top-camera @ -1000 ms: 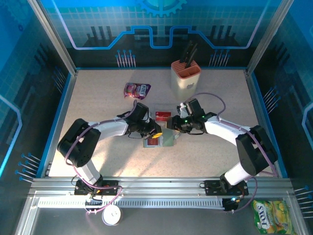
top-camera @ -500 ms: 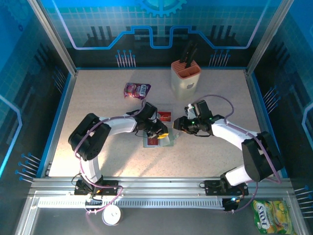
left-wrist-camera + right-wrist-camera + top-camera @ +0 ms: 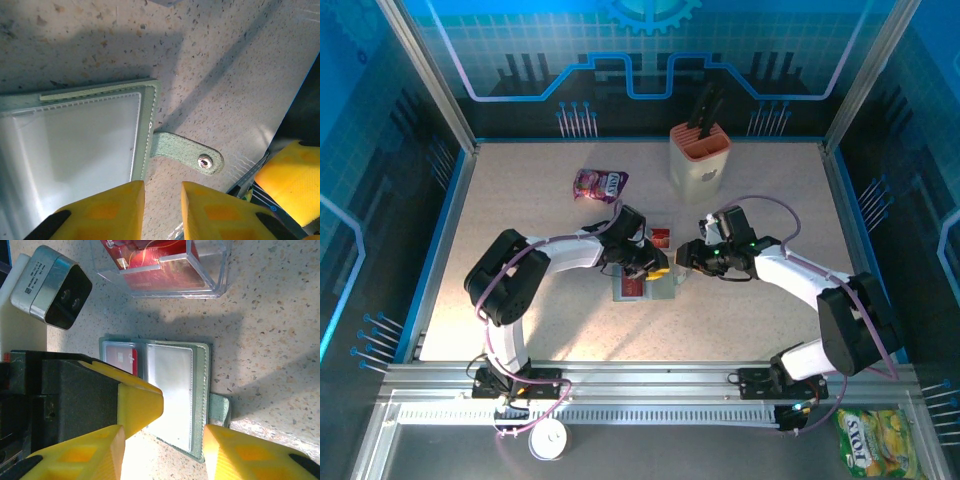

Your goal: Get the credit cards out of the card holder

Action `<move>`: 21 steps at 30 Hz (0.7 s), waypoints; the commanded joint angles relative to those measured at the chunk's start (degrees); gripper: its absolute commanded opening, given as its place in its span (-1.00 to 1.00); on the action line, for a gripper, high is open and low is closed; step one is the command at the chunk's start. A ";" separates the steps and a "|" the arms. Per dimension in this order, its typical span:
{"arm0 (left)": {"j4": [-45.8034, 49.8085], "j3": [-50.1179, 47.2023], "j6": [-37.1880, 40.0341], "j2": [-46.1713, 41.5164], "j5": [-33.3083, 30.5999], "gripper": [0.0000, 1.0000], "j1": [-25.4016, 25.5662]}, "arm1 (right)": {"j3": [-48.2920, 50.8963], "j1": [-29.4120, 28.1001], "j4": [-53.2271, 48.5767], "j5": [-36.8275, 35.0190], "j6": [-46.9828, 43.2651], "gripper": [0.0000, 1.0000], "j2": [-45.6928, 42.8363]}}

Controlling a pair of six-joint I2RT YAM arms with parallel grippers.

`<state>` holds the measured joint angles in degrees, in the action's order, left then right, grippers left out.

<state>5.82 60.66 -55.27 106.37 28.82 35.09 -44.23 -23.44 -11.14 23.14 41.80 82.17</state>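
Holding a red card (image 3: 122,360), card holder (image 3: 202,400) lies open; left end effector (image 3: 162,200) apart; right end effector (image 3: 162,442) apart

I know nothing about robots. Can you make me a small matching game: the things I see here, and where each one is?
Things:
1. card holder
2. knife block
3. purple snack pouch
4. yellow-green snack bag

Places:
A. near right corner of the top view
B. lying open in the middle
C. standing upright at the back
D. lying flat at the back

Pairs: 1-B; 2-C; 3-D; 4-A
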 commanded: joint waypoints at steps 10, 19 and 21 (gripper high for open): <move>-0.56 -3.09 1.83 -2.78 1.53 -0.54 -2.17 | -2.99 -4.11 -2.63 -2.22 2.13 -0.07 1.81; -1.36 -8.94 3.66 -7.87 3.00 -0.57 -6.42 | -5.82 -8.81 -3.72 -4.70 3.37 -0.08 5.43; -1.25 -10.15 4.09 -9.09 3.17 -0.57 -7.37 | -7.94 -9.79 -3.89 -4.85 3.42 -0.08 6.46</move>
<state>4.64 52.16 -53.36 100.07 29.98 28.88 -49.56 -31.73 -13.54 19.59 44.29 87.22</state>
